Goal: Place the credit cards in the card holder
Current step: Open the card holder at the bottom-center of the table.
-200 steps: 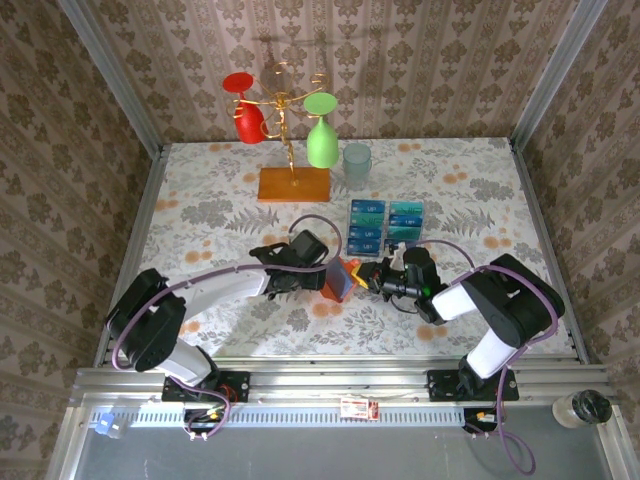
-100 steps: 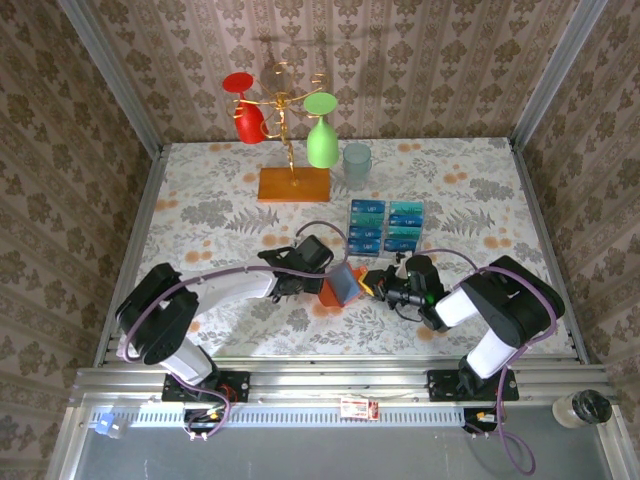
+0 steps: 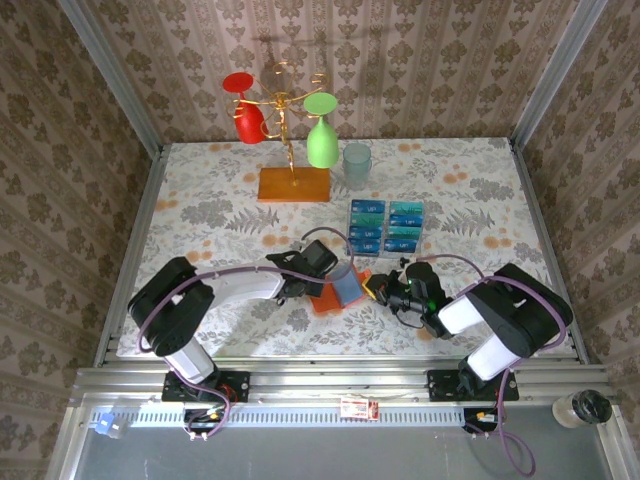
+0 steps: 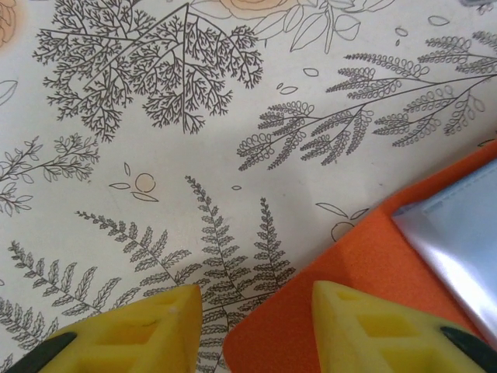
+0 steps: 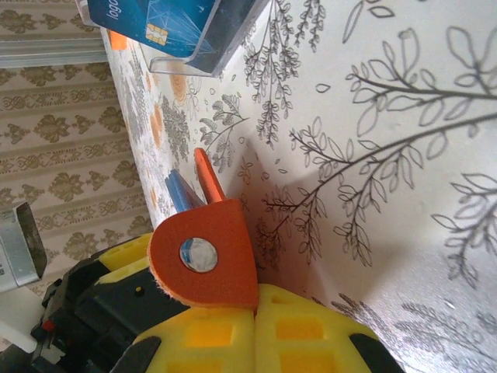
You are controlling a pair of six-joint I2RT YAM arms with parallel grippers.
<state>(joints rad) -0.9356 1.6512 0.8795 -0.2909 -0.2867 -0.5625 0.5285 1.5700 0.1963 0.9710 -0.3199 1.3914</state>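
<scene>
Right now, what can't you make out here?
Card holder pocket: too small from above; cut by the right edge in the left wrist view, so any card inside is unclear.
Credit cards: count unreadable from above; the top edge crops them in the right wrist view.
Left gripper: whether its fingers touch the holder; the bottom edge cuts them in the left wrist view.

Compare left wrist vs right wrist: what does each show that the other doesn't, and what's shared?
Left wrist, not right: the left pincer's jaws apart, one fingertip over the tablecloth, one over the card holder. Right wrist, not left: the credit cards in a clear tray, and the right pincer shut on the holder's snap tab. Both: the orange holder, part of the left pincer and the floral tablecloth.
</scene>
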